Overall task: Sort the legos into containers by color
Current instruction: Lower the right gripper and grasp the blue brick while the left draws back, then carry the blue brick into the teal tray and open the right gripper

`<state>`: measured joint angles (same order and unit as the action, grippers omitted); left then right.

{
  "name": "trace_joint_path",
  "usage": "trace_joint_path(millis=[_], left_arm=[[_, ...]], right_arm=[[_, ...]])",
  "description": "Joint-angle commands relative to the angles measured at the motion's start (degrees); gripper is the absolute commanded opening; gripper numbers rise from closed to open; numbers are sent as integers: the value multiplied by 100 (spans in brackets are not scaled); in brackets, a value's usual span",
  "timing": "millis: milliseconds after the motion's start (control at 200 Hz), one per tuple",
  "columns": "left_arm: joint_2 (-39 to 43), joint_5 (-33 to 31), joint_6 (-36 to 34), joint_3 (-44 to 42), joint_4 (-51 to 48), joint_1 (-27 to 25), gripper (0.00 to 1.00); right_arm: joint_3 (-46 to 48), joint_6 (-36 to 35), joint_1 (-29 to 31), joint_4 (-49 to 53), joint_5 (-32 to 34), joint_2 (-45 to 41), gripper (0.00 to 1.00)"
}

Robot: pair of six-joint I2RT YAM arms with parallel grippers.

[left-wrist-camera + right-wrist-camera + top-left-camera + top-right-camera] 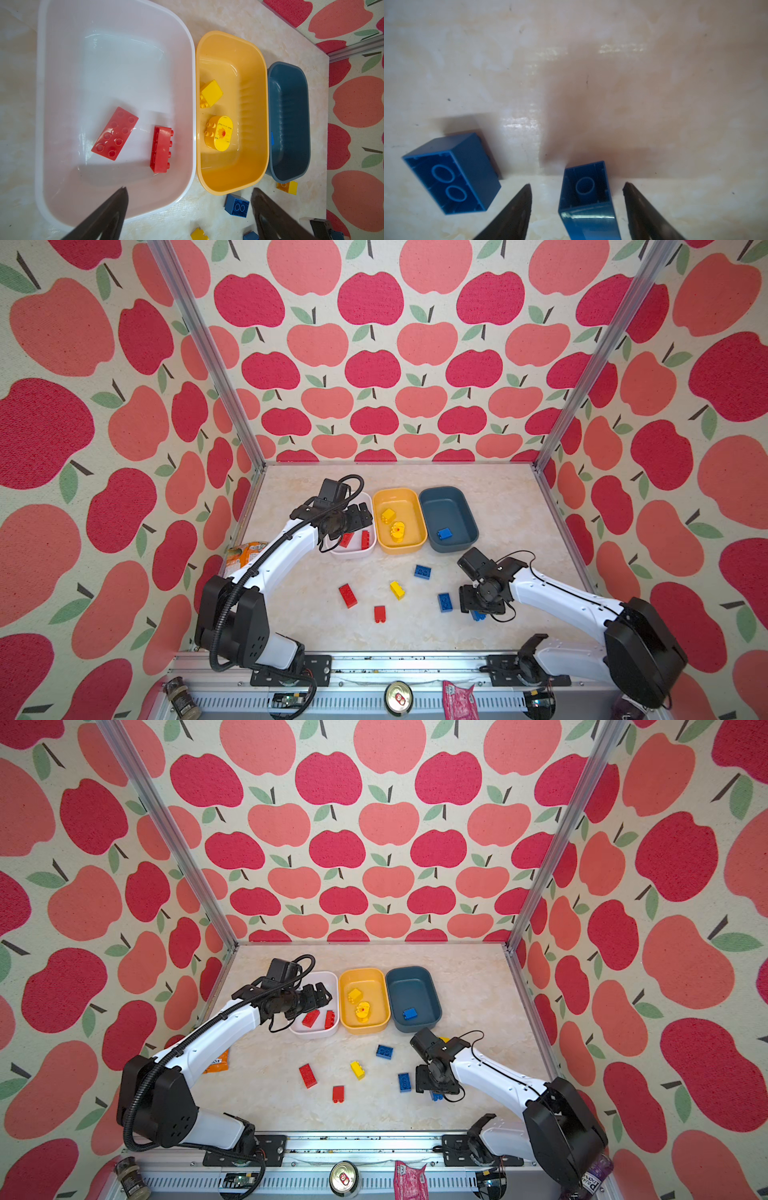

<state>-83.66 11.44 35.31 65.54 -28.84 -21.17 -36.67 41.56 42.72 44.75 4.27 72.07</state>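
Seen from above, right pincer [577, 184] mostly hides a blue lego [478, 616]

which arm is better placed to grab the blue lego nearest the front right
Right. The right gripper straddles that blue lego, jaws open on either side of it. The left gripper hangs open and empty at the white tub, farther away.

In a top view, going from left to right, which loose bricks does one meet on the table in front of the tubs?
Long red brick → short red brick → yellow brick → far blue brick → near blue brick → half-hidden blue brick.
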Motion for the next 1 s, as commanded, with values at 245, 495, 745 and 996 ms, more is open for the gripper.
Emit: trace_joint_path(millis=[245, 495, 745, 996], left_arm=[[329, 33, 107, -229, 78, 129, 95], [489, 16, 160, -381, 102, 157, 95], [717, 16, 175, -541, 49, 209, 95], [1037, 15, 166, -751, -56, 336, 96]], right_arm=[[38, 63, 61, 58, 144, 140, 42], [-218, 56, 61, 238, 218, 26, 29], [-1145, -213, -33, 566, 536, -29, 29], [-2304, -913, -500, 556, 635, 434, 29]])
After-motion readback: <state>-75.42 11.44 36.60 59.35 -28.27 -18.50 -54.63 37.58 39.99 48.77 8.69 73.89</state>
